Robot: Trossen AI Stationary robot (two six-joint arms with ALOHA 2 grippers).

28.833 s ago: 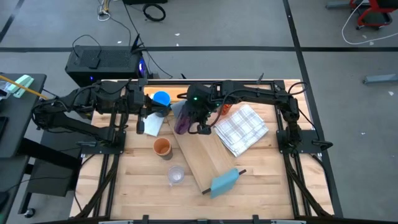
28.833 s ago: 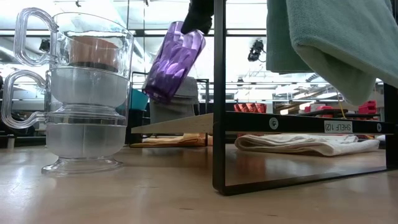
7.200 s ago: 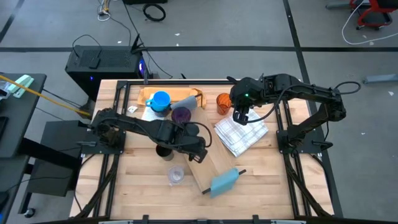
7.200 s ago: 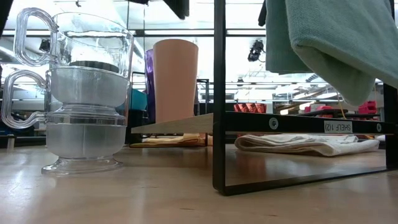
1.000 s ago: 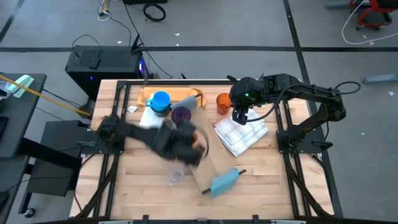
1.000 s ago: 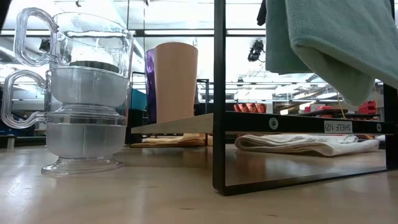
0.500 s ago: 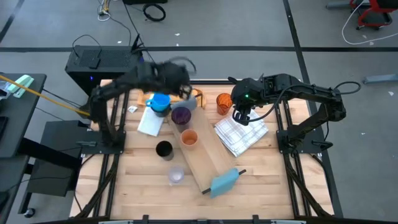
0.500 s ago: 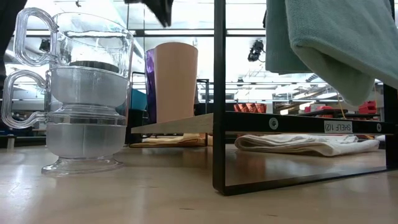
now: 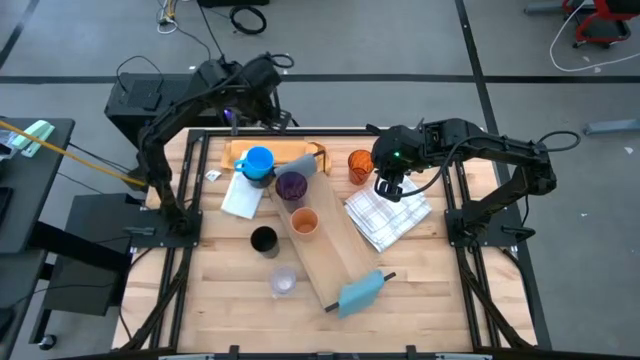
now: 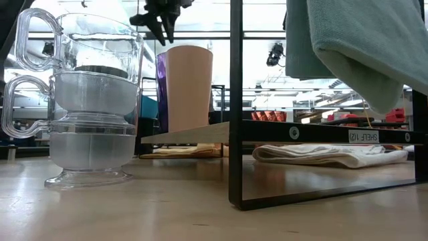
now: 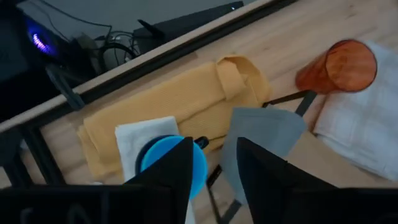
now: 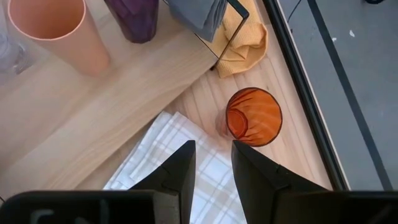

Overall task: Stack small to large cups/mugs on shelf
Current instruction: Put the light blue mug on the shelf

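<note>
The pale wooden shelf plank (image 9: 335, 255) lies slantwise on the table, with a blue-grey piece (image 9: 360, 292) at its near end. A peach-orange cup (image 9: 304, 222) and a purple tumbler (image 9: 291, 186) stand upright on the plank. A bright blue mug (image 9: 258, 162), a black cup (image 9: 263, 240), a clear glass (image 9: 284, 283) and an orange see-through cup (image 9: 360, 164) stand on the table. My left gripper (image 9: 268, 100) is open and empty, high over the table's far edge. My right gripper (image 9: 388, 187) is open and empty over the checked cloth (image 9: 390, 215), beside the orange see-through cup (image 12: 254, 117).
A yellow cloth (image 9: 285, 153) lies at the far edge behind the blue mug. Stacked clear glass mugs (image 10: 87, 100) stand close to the low camera. The plank's black metal frame (image 10: 235, 100) carries a hanging grey-green cloth (image 10: 354, 47). A white paper (image 9: 240, 198) lies at the left.
My left gripper has swung fast from over the plank beside the peach-orange cup, up and toward the table's far edge. The peach-orange cup, on the table before, now stands on the plank, and the black cup now shows where it stood. My right arm has moved from over the plank to over the checked cloth.
</note>
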